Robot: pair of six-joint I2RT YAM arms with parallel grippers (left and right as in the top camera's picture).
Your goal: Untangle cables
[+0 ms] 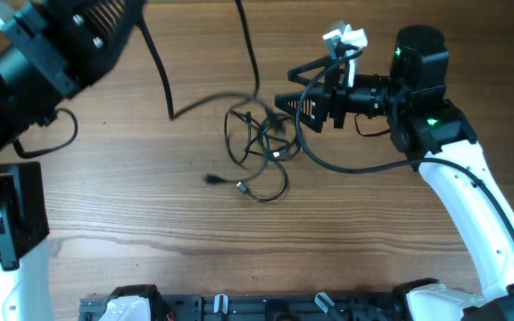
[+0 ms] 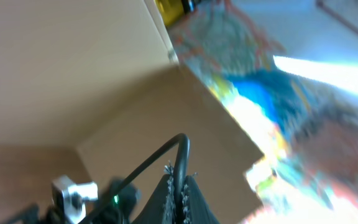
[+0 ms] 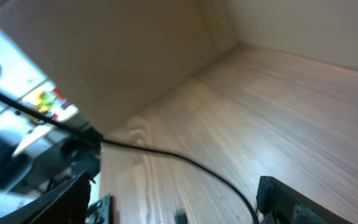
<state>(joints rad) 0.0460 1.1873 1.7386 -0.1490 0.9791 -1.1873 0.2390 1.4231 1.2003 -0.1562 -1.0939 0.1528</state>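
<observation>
The cables (image 1: 259,141) lie as a loose black tangle in the middle of the wooden table. Two plug ends (image 1: 241,187) trail out at its lower left. One strand (image 1: 161,78) climbs from the tangle up to my left gripper (image 1: 135,18) at the top left. In the left wrist view that gripper (image 2: 180,173) is shut on this black cable (image 2: 183,149), raised well above the table. My right gripper (image 1: 289,86) hovers just right of the tangle, open. In the right wrist view its fingers (image 3: 278,198) stand wide apart around nothing, and a cable (image 3: 166,153) crosses the table beyond them.
A second strand (image 1: 248,45) runs up out of the picture's top. The right arm's own thicker wire (image 1: 355,166) loops beside the tangle. Black fixtures (image 1: 239,308) line the front edge. The raised left arm fills the left side.
</observation>
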